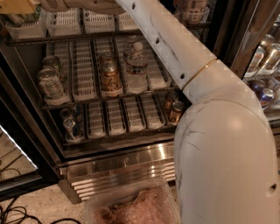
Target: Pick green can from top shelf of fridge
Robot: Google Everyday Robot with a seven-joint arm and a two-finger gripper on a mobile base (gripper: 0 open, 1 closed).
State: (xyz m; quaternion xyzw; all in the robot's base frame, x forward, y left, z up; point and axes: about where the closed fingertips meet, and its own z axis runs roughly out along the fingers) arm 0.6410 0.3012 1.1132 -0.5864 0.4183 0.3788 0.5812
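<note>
Gripper (18, 5) at top shelf (89, 36); lower trays (83, 76) hold cans (110, 79)

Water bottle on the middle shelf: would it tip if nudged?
It likely tips easily: the water bottle is tall, narrow and upright. Its clear plastic probably dents when squeezed. The gripper is up at the top left, away from it.
</note>
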